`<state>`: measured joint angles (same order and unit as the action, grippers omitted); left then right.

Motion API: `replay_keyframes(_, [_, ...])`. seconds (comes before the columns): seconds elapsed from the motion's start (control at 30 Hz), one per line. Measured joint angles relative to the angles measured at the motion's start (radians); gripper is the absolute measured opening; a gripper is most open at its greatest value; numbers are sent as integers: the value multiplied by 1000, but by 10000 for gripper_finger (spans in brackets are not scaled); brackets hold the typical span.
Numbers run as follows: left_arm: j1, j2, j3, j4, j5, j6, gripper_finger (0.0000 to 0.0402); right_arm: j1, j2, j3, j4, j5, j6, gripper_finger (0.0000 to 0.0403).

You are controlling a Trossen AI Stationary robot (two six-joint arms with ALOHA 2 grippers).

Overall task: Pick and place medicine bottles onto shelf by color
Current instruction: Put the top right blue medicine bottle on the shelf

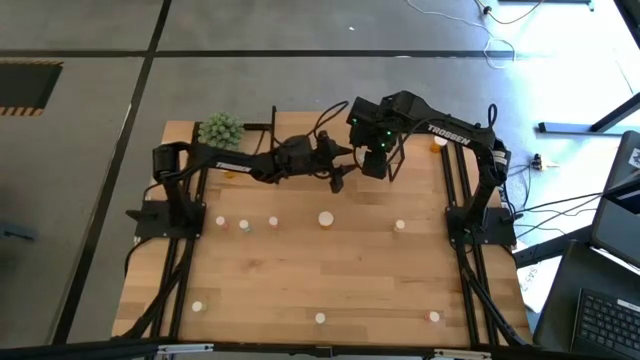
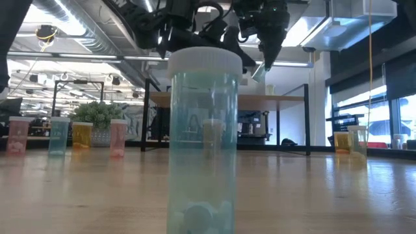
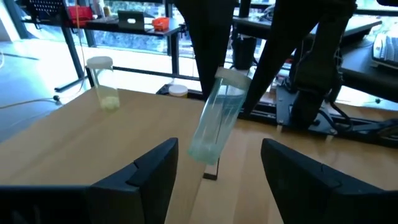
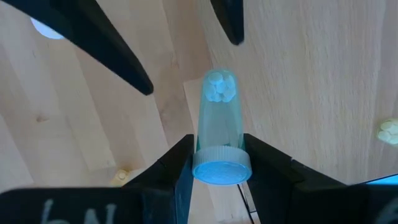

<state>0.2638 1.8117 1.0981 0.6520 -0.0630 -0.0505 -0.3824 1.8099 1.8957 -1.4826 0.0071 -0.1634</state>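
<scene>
A pale blue-green medicine bottle with a white cap hangs in the air, and my right gripper is shut on it over the far middle of the table. My left gripper reaches in level from the table's left. It is open, and the bottle's lower end hangs just ahead of its fingers, touching neither. The shelf stands at the far edge behind the arms. A yellowish bottle stands on its base on the wood beyond. My right gripper pinches the bottle between its two fingers just under the cap, one finger on each side. The fingers come from above, pointing down. The bottle hangs below them, clear of the wood and tilted, with its pills at the lower end.
Several small bottles stand on the table: a row across the middle and some along the near edge, one right before the low camera. A spiky green plant sits at the far left corner.
</scene>
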Motion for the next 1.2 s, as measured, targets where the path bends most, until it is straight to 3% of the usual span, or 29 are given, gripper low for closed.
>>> replay_keyframes(1.2, [34, 2, 0, 10, -2, 34, 226, 4, 0, 0, 136, -10, -88, 131])
